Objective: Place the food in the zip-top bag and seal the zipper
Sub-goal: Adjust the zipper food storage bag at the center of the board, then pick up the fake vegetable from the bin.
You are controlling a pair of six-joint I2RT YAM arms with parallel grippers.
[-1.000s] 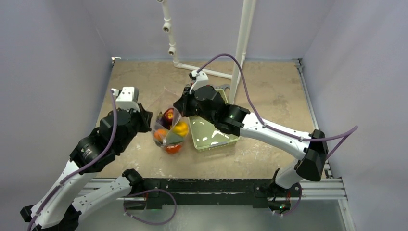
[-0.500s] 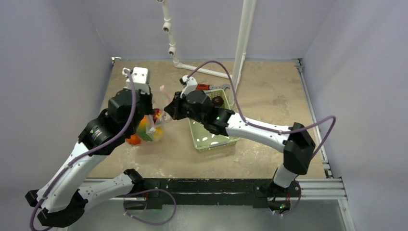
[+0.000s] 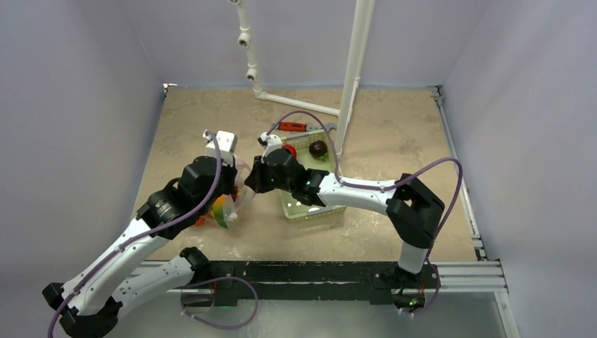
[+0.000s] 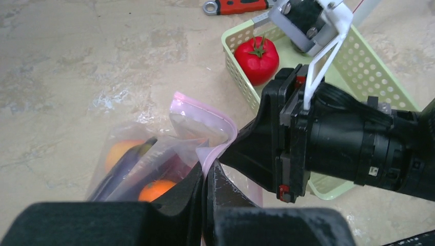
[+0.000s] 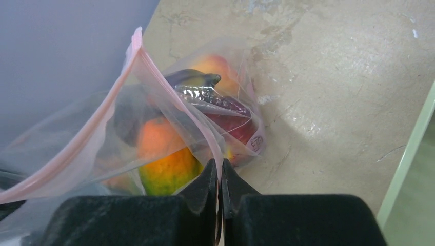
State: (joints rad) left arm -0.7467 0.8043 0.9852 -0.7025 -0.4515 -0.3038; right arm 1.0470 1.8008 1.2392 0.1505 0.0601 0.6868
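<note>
Soft, even light falls from above. The table [image 3: 401, 134] looks bright, with only faint shadows under the arms. White glare streaks the floor of the basket [image 3: 310, 204], and the bag [image 5: 169, 102] glints where it crinkles. Up close, the left pincer [image 4: 205, 177] and right pincer [image 5: 220, 177] are dark, blurred masses, while things farther off are sharp.

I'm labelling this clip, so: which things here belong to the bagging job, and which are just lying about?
Job: zip-top bag; its pink zipper, pinched by left gripper and right gripper; mango and other food inside; tomato and dark round piece, not yet bagged.
Lying about: red-handled wrench; green basket; white pipe frame.
</note>
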